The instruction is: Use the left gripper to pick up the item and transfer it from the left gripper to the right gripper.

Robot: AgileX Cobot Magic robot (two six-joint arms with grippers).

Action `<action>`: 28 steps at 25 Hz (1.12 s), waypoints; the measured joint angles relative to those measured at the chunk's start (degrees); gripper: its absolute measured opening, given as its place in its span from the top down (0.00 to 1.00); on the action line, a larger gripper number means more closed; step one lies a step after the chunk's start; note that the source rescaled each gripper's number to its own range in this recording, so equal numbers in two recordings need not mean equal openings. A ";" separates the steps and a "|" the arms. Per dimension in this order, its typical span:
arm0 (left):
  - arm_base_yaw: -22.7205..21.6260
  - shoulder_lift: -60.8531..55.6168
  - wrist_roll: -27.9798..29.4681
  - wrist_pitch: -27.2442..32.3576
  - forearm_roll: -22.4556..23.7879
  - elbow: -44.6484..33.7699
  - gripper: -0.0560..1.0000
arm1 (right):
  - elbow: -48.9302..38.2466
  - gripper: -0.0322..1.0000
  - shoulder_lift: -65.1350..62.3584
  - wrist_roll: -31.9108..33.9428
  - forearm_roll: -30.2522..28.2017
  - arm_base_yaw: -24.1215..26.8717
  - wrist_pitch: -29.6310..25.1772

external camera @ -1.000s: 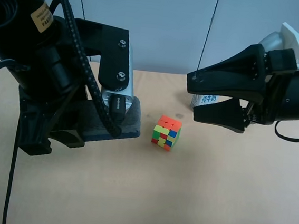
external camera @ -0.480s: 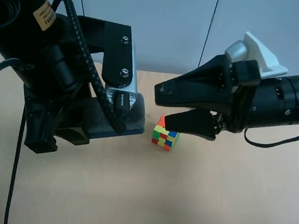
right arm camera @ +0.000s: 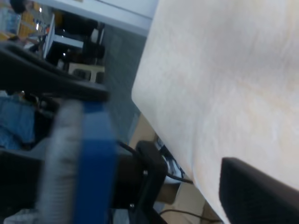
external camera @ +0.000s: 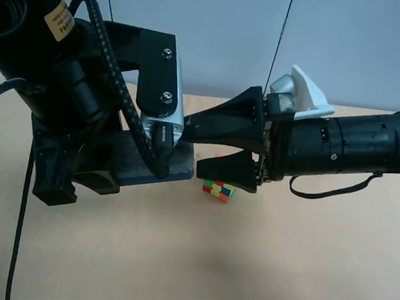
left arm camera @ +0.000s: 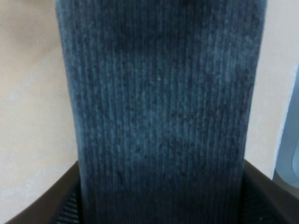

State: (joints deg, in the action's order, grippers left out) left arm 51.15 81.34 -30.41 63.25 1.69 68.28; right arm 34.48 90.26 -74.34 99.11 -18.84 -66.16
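The left gripper [external camera: 102,172] is clenched on the item [external camera: 132,159], holding the dark block flat above the table [external camera: 281,264]. The right gripper [external camera: 194,148] is spread wide, its fingertips just beside the block's free end, its lower finger partly covering the puzzle cube [external camera: 217,189].

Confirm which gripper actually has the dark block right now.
The left gripper, the bulky one with the silver-grey plate, is shut on the dark block. The right gripper, with the white mount, is open beside it.
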 joint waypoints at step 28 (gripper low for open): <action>0.00 0.00 0.06 -1.35 -4.26 0.00 0.94 | 8.06 0.05 4.71 -1.77 0.11 -10.06 1.75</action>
State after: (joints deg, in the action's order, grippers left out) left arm 51.15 81.34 -30.34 61.89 -2.58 68.28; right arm 42.53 94.96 -76.11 99.22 -28.90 -64.41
